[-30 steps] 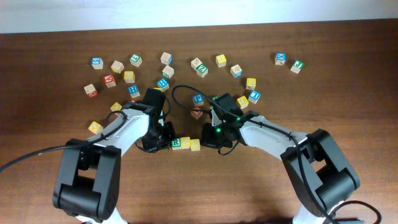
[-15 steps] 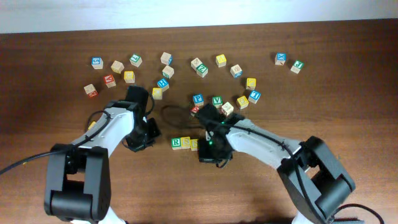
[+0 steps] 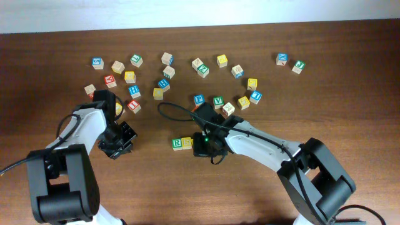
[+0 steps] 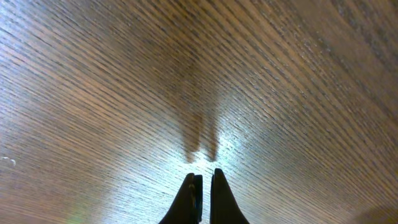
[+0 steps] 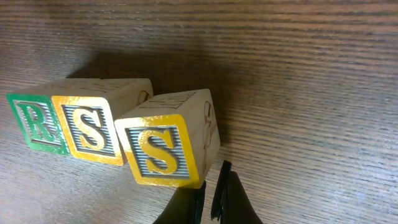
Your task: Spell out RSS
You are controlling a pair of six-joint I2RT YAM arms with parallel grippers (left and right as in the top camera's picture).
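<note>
RSS looks spelled: R block (image 5: 38, 127), S block (image 5: 92, 134) and skewed second S block (image 5: 163, 152) touch, just ahead of the closed, empty right fingers (image 5: 230, 196). Left fingers (image 4: 221, 199) are closed too.

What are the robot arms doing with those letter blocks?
They are spelling RSS. A green R block, a yellow S block and a second S block stand in a row, though the last one sits a bit crooked. The right gripper is closed right beside it, holding nothing. The left gripper is closed over bare table. Spare blocks lie scattered behind.
</note>
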